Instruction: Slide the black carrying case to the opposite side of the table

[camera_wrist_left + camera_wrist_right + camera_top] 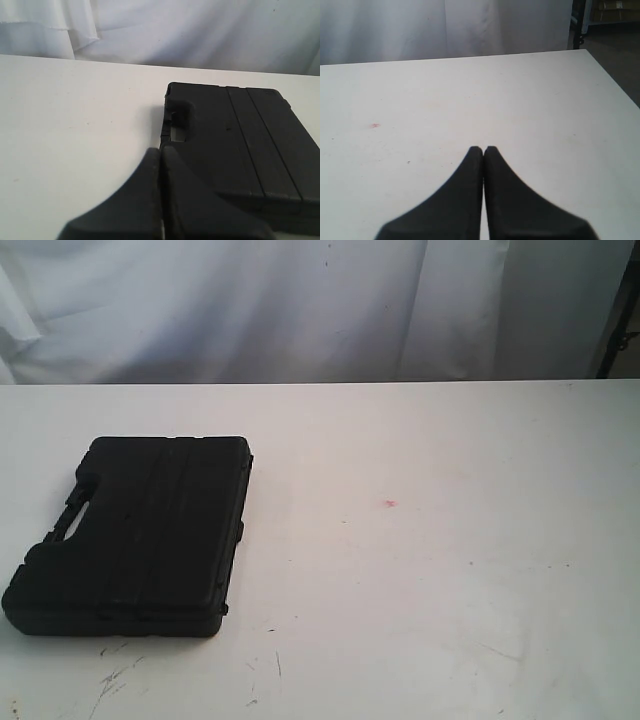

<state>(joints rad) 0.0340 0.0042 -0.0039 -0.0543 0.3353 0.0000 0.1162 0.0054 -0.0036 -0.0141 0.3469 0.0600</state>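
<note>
The black carrying case (pixel 140 532) lies flat on the left part of the large white table (pixel 420 570), its handle cut-out facing the table's left edge. In the left wrist view the case (pixel 240 150) fills one side, and my left gripper (pixel 161 150) is shut, its tips just short of the handle end, holding nothing. My right gripper (pixel 483 149) is shut and empty over bare white table (pixel 530 100); no case shows in that view. Neither arm appears in the exterior view.
A small pink spot (pixel 390 503) marks the table near its middle, and the pink spot (pixel 375 125) also shows in the right wrist view. Dark scuff marks (pixel 115 675) lie by the near edge. A white curtain (pixel 300 300) hangs behind the table.
</note>
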